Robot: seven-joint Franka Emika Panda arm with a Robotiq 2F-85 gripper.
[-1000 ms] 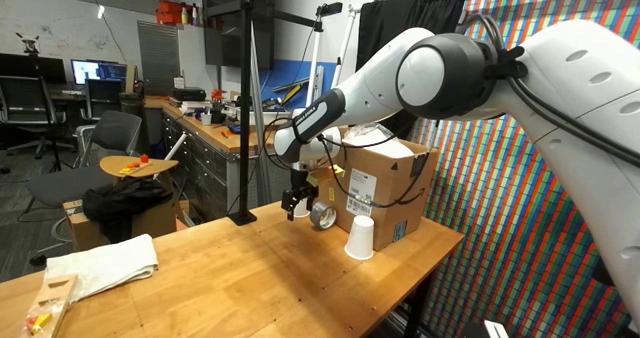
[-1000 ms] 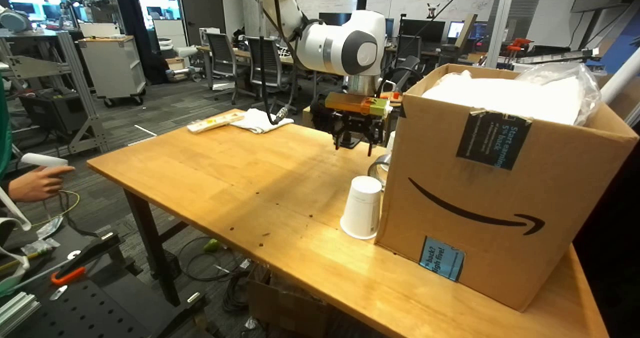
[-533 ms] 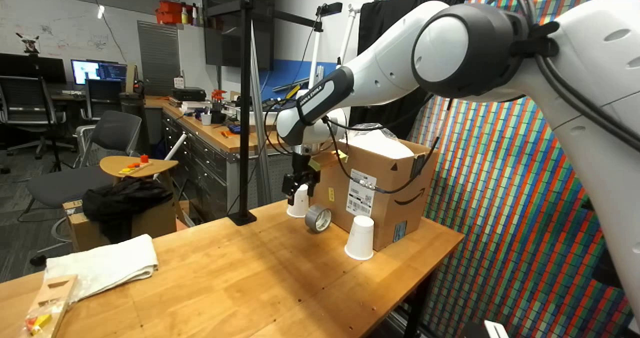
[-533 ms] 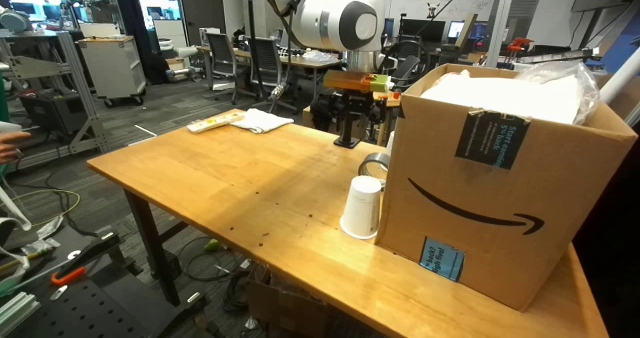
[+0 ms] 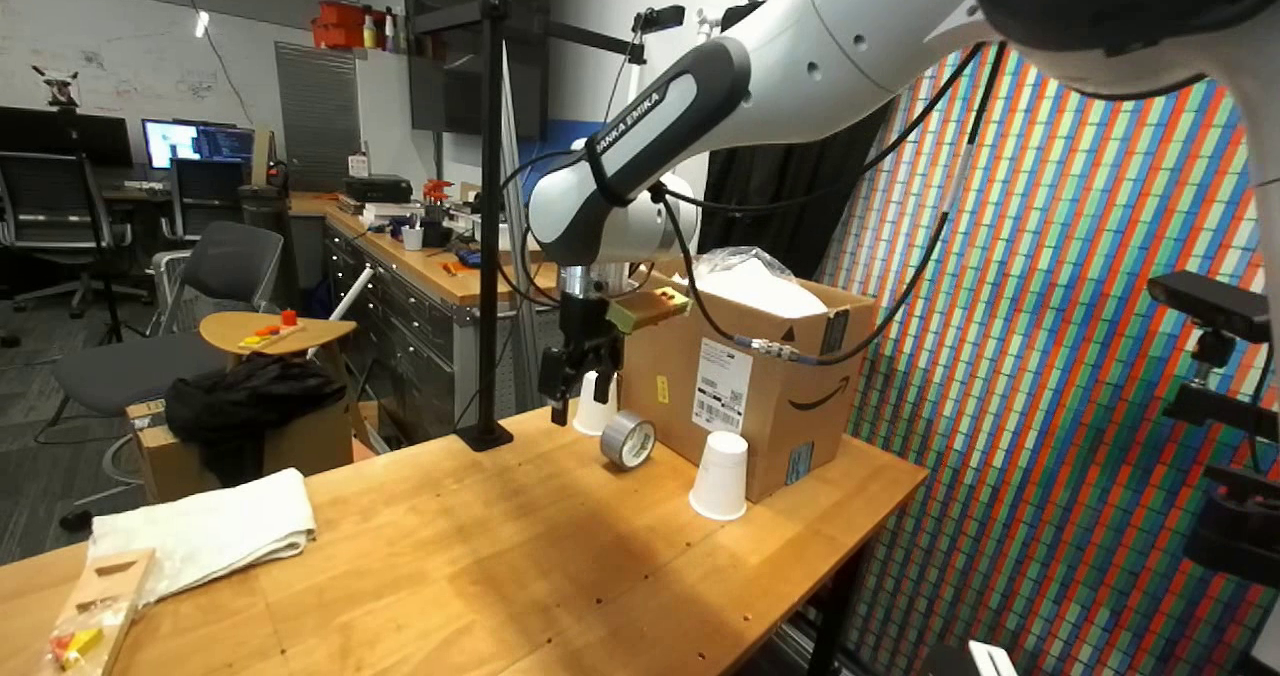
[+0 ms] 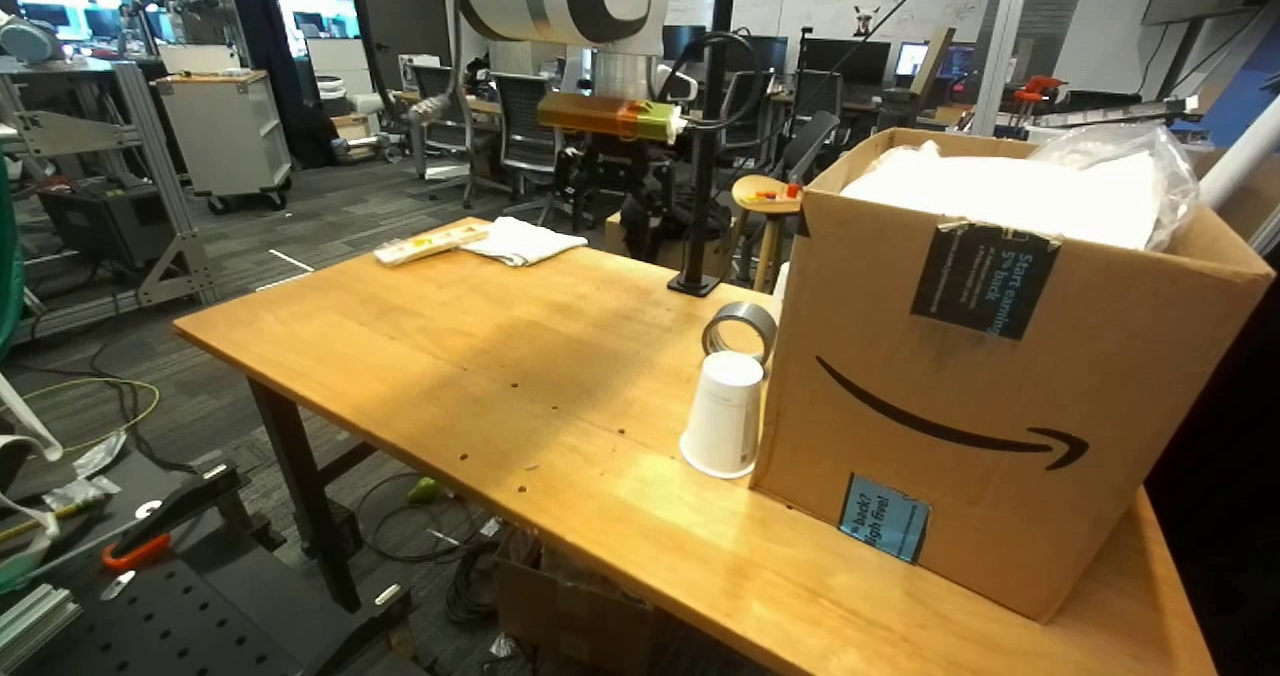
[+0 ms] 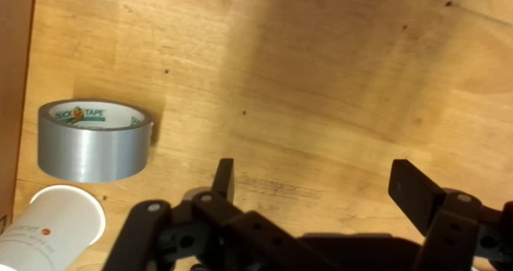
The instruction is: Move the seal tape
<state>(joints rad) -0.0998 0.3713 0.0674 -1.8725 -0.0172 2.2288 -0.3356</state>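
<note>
As I draw away, my gripper spread wide and holding nothing, the seal tape rolls slightly out from the cardboard box, on edge between 2 white cups, so I judge the move probably made, though it may keep rolling.

The tape was silvery grey, the backdrop past the edge of the bench checked red, green and blue

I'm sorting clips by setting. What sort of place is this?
Probably a robotics lab: a large white robot arm reaches across an exterior view, with a scribbled-on whiteboard and a lit monitor in the background.
</note>
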